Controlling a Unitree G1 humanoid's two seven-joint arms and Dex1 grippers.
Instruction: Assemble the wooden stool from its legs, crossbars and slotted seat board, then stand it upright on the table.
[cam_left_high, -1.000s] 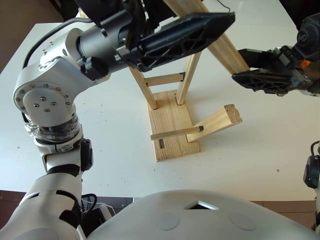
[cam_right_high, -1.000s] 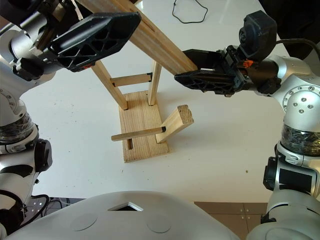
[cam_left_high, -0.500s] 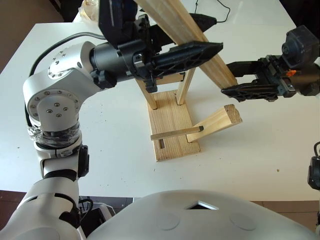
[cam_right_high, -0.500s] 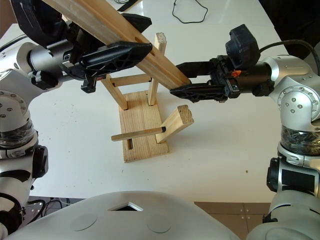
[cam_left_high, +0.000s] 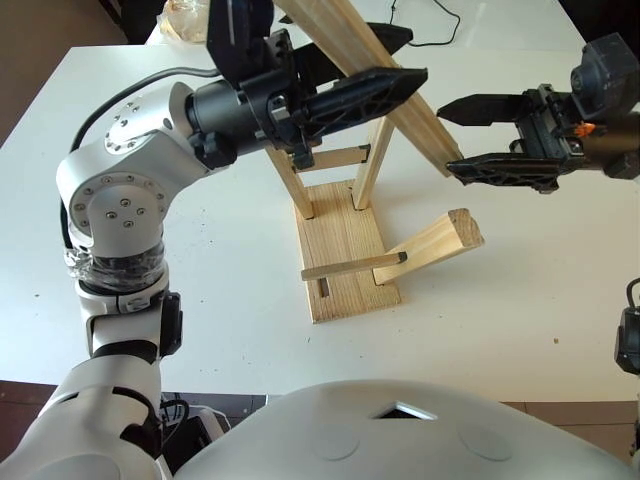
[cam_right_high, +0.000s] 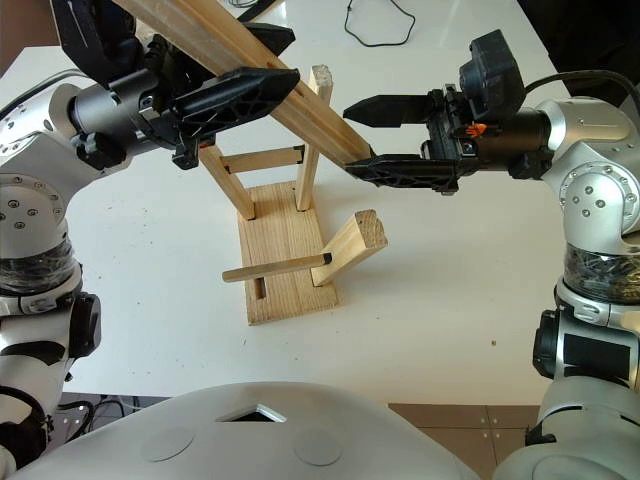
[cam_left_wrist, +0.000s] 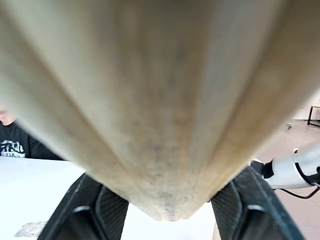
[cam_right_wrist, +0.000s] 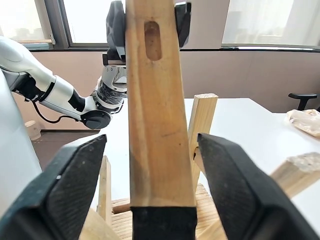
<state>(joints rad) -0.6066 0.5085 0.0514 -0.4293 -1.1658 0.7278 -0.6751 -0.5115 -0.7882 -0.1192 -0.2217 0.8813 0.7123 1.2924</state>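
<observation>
My left gripper is clamped on the long leg, holding it aloft on a slant above the table. Its lower end points down toward my right side. About the middle of the table lies the seat board. Two upright legs are seated at its far end and joined by a crossbar. At its near right corner a tilted leg leans outward, with a loose crossbar projecting from it across the board. My right gripper is spread wide around the lower end of the held leg. In the right wrist view its fingers stand clear of the wood on both sides, and an oblong slot faces the camera. Judgement: the leg is light, stiff softwood with smooth flat faces. It is unlikely to crush but liable to slide or pivot, and its length makes the free end wander. The second hold is best taken on two opposite flat faces near the lower end, clear of the slot. Against a second ago, my left wrist has turned, carrying the leg's lower end leftward toward the upright legs. My right gripper has followed it leftward, and the parts on the board are unmoved.
</observation>
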